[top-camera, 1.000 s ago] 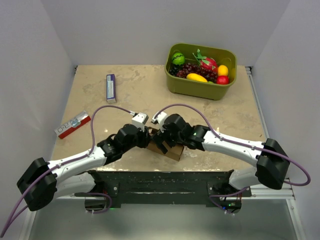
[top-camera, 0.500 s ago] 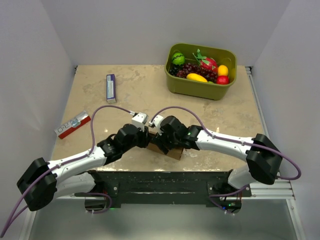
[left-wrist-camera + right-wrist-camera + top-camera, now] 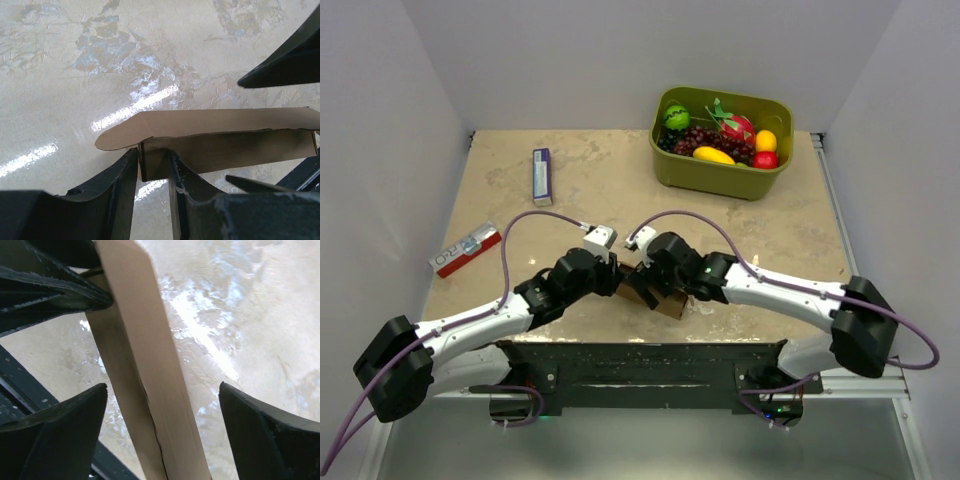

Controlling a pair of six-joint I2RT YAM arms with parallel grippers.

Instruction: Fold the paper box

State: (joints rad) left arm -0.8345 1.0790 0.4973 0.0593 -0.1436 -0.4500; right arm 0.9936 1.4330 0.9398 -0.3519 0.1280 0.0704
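The paper box (image 3: 671, 304) is plain brown cardboard near the table's front edge, mostly hidden under both grippers. My left gripper (image 3: 617, 281) is shut on the box's left end. In the left wrist view its fingers (image 3: 125, 172) pinch a cardboard corner (image 3: 152, 162) under a long flap (image 3: 215, 124). My right gripper (image 3: 639, 290) is open over the box. In the right wrist view (image 3: 162, 387) its jaws stand wide apart on either side of a cardboard panel (image 3: 150, 365) without touching it. The left gripper's fingers (image 3: 50, 287) show at the upper left.
A green bin (image 3: 667, 166) of toy fruit stands at the back right. A slim purple-and-white box (image 3: 542, 176) lies at the back left. A red-and-white box (image 3: 466, 250) lies at the left edge. The black arm mount (image 3: 640, 362) runs along the near edge.
My right gripper shifted slightly left over the box and came back a little. My left gripper has kept its hold and not moved.
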